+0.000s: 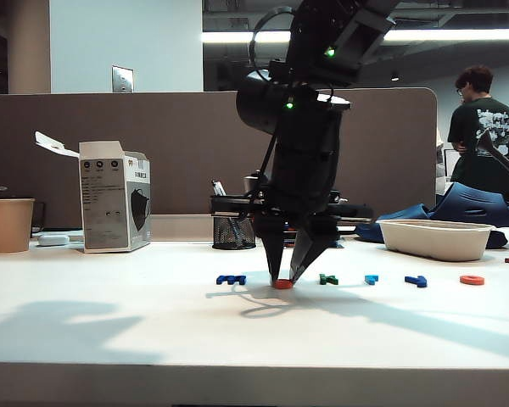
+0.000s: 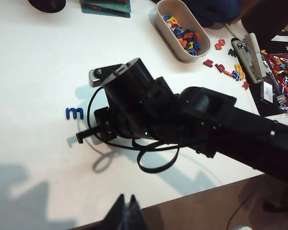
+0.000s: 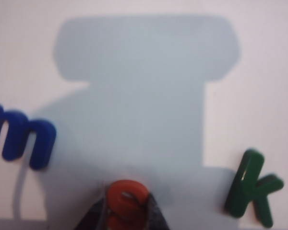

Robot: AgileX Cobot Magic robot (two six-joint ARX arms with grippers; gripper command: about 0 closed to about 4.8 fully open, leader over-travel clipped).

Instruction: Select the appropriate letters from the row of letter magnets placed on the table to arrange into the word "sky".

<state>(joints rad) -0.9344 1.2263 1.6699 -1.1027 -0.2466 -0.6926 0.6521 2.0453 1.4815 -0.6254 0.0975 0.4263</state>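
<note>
White table (image 1: 110,331), office partition behind, person standing far off at the back.

Right tool (image 1: 286,278): pointing down at table level, fingers closed on orange-red s (image 1: 283,284); in the right wrist view s (image 3: 127,202) pinched between the two fingertips, low against the surface. Whether lifted clear or touching the table: cannot tell.

Just beside the right tool, one side: dark-blue m (image 1: 231,279), also (image 3: 24,136) and (image 2: 74,113). Not wanted for the word.

Just beside the right tool, other side: dark-green k (image 1: 328,279), also (image 3: 252,187), lying flat, untouched.

Farther out past the k, same row: small light-blue letter (image 1: 371,278), then dark-blue angular letter (image 1: 416,281), judged to be the y, then a second orange-red letter (image 1: 472,280) at the row's end.

Well beyond the row: white oval tray (image 1: 437,242), shown in the left wrist view as full of mixed letters (image 2: 159,19).

Left tool (image 2: 127,215): held high and well off to the side, looking down on the right arm; only dark fingertips at frame edge, tips together, judged closed and empty.

Step in hand: taking the first letter, s, from the row. Next move calls for carrying s to open table in front of the row and setting it down flat, leaving room beside it for k and y in order.
</note>
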